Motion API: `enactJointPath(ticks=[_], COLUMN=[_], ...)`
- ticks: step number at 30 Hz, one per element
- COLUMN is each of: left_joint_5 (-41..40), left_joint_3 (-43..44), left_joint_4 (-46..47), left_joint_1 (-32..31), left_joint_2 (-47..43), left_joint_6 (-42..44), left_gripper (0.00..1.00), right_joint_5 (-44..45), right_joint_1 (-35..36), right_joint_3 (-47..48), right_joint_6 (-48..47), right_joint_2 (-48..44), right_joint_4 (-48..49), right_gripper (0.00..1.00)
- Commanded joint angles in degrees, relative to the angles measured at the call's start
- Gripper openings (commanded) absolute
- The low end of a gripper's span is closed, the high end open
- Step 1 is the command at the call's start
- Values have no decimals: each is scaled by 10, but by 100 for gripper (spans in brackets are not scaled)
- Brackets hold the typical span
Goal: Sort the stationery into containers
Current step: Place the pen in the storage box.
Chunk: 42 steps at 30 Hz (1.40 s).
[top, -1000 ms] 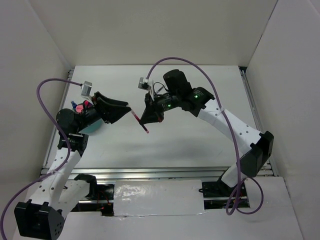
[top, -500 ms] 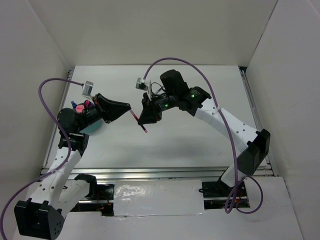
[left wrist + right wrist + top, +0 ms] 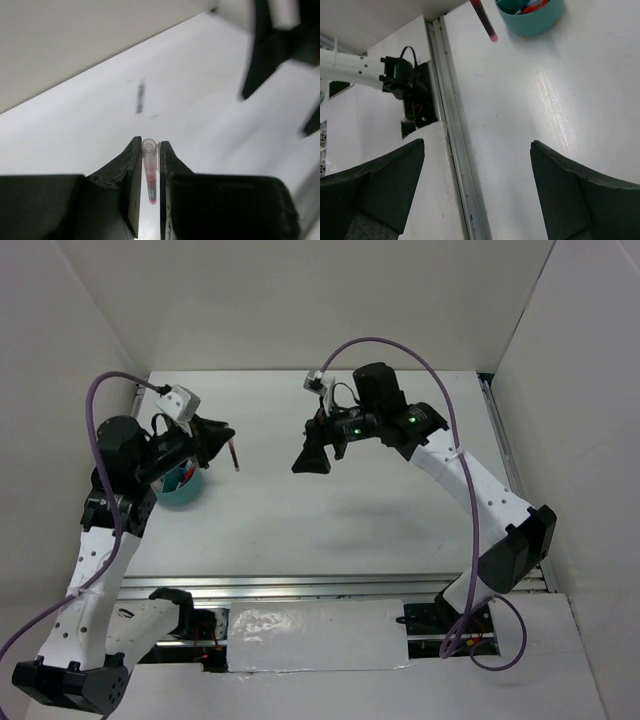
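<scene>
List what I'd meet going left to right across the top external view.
In order: short round teal cup → thin red pen, pinched in the left gripper → right gripper, open and holding nothing.

Pen (image 3: 150, 175) is clamped between left gripper (image 3: 225, 435) jaws, end sticking out ahead. Cup (image 3: 182, 496) is set below and behind them, stationery (image 3: 530, 7) in it. Right gripper (image 3: 308, 460) jaws are spread, well apart from the left ones, pen and cup ahead.

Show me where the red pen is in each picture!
Top external: red pen left of centre, in the left gripper.
Left wrist: bottom centre, between the fingers.
Right wrist: top edge, left of the teal cup.
Landmark: teal cup, near the pen in top and right-wrist views.
</scene>
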Motion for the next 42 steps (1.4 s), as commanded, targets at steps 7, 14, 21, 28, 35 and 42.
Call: enactJointPath(ticks=[7,14,21,28,35,42], left_joint_5=[-228,-216,-171,-134,-109,-112], left_joint_3=[8,-26,-44,-41,-49,-58], left_joint_4=[-119,-62,-29,-27,-31,-34], left_joint_1=[41,79,117,140,158,164], left_joint_2=[83,112,138,174,188,186], left_joint_6=[312,349,360,353,332,324], left_gripper=[0,0,0,0,12,43], right_joint_5=[-12,-21,-28,-33,-37,-40], right_joint_1=[-25,-31,-36,-41,-46,-49], right_joint_3=[-26,-28,-37,-38,-37,-35], right_joint_6=[15,13,10,10,9,10], right_joint_2=[-23,-18,-16,-10,-4,-1], right_joint_4=[29,29,31,33,30,25], right_gripper=[93,92,92,92,92,92])
